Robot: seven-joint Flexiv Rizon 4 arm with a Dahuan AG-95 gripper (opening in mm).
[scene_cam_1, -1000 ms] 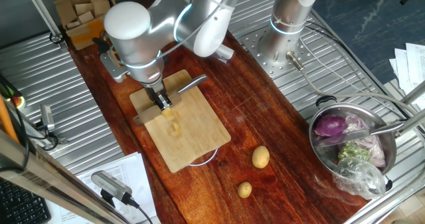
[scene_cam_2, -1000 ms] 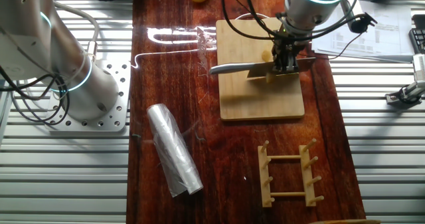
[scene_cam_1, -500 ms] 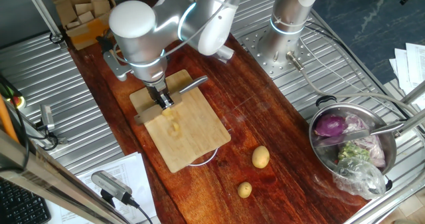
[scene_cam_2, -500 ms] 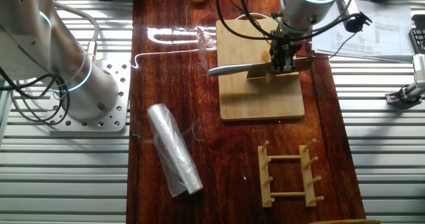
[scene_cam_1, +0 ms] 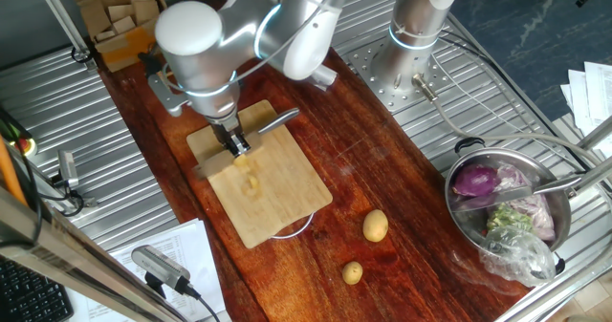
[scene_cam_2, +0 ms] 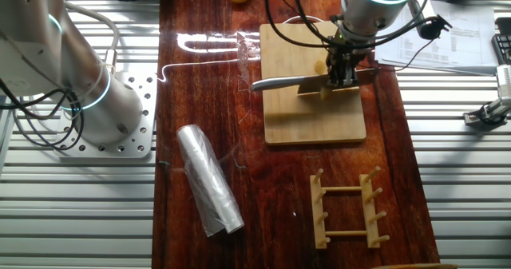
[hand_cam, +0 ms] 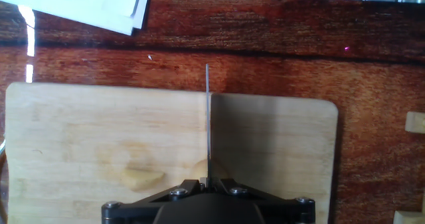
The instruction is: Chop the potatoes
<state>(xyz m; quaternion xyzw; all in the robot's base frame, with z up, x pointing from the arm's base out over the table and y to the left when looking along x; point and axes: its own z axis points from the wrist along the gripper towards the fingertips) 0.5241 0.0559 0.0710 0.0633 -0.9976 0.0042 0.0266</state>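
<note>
My gripper [scene_cam_1: 234, 148] is shut on a cleaver [scene_cam_1: 214, 164], gripping the blade's spine; its steel handle [scene_cam_1: 277, 121] points to the far right. The blade stands edge-down on the wooden cutting board [scene_cam_1: 282, 203]. Small pale-yellow potato chunks [scene_cam_1: 251, 180] lie on the board just in front of the blade. In the other fixed view the gripper [scene_cam_2: 344, 72] holds the cleaver [scene_cam_2: 313, 83] across the board [scene_cam_2: 311, 124], with chunks [scene_cam_2: 321, 65] on both sides. In the hand view the blade [hand_cam: 208, 117] is a thin vertical line rising from my gripper [hand_cam: 209, 182], with chunks [hand_cam: 143, 177] left of it.
Two whole potatoes [scene_cam_1: 375, 225] [scene_cam_1: 353, 272] lie on the dark wooden tabletop right of the board. A steel pot of vegetables [scene_cam_1: 462, 206] stands at the right. A roll of plastic wrap [scene_cam_2: 209, 179] and a wooden rack [scene_cam_2: 347, 209] lie near the board. A second arm's base [scene_cam_2: 96, 101] stands nearby.
The hand and cleaver shifted only slightly over the board and came back. The blade stays on the board and the potato chunks have not moved.
</note>
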